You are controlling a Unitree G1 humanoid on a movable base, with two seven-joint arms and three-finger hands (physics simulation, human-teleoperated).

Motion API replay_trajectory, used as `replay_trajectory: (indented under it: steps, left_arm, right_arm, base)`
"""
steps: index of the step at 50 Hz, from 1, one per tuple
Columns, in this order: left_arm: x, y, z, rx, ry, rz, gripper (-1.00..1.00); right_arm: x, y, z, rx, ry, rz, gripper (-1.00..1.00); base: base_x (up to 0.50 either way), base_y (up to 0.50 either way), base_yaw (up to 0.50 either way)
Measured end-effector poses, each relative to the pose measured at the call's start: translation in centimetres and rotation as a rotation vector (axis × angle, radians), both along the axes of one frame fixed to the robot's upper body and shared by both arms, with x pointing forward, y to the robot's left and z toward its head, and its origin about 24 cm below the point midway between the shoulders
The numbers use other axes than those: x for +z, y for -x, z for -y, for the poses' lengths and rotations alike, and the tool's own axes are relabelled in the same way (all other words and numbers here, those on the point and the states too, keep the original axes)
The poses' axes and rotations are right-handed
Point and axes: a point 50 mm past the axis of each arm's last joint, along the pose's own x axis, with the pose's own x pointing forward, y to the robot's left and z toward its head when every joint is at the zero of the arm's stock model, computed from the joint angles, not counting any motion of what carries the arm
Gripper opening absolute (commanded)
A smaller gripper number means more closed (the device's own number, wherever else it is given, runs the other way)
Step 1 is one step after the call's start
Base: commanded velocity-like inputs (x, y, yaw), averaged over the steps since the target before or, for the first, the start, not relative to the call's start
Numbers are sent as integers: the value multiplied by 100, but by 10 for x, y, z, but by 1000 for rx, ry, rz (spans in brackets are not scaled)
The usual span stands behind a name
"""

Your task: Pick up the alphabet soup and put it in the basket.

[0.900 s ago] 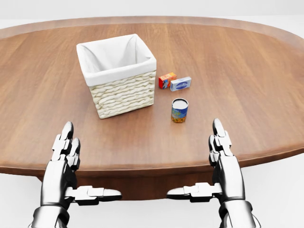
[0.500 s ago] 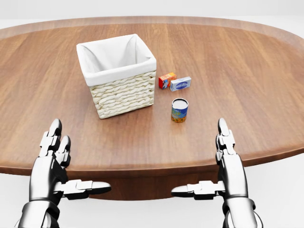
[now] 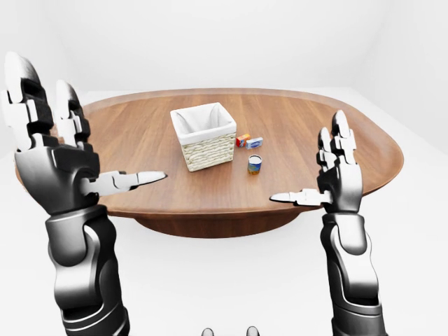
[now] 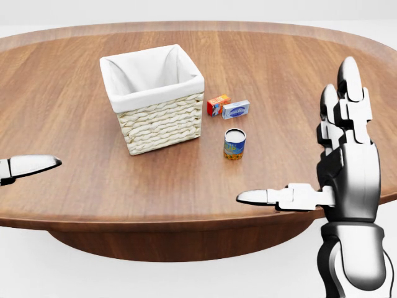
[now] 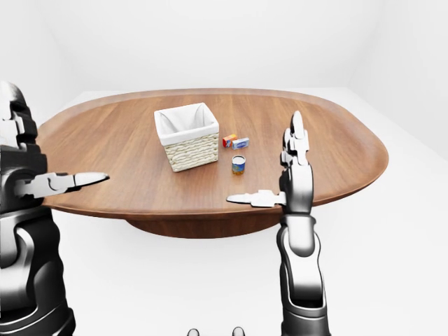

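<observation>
Your head view catches only a fingertip of the left hand (image 3: 59,171) at its 9 o'clock edge; the left-eye view shows that hand whole, raised and spread wide. Your right hand (image 4: 344,164) also stands wide, empty, thumb pointing left. The alphabet soup (image 4: 234,144) stands upright on the table (image 4: 298,74), at about 4 o'clock from the basket (image 4: 155,99), near it. Two small boxes (image 4: 228,107) lie beyond, labels unreadable.

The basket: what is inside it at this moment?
Inside the basket only its white cloth lining shows, with no object in the part that is seen. The near wall hides the bottom, so that part cannot be checked.
</observation>
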Motion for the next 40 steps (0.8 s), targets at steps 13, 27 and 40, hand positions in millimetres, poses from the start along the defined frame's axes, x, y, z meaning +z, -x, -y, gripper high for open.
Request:
replay_trajectory:
  steps: [13,27,40]
  left_arm:
    - [62,41,-15,-15,91,351,100]
    - [75,52,-22,-71,185,410,100]
    - [76,53,-24,-92,225,401,100]
  right_arm:
    - [50,18,3,20,-18,238,100]
    - [59,24,3,25,-21,287,100]
    - [59,22,10,-4,-42,287,100]
  base:
    - [0,0,0]
    - [0,0,0]
    - [0,0,0]
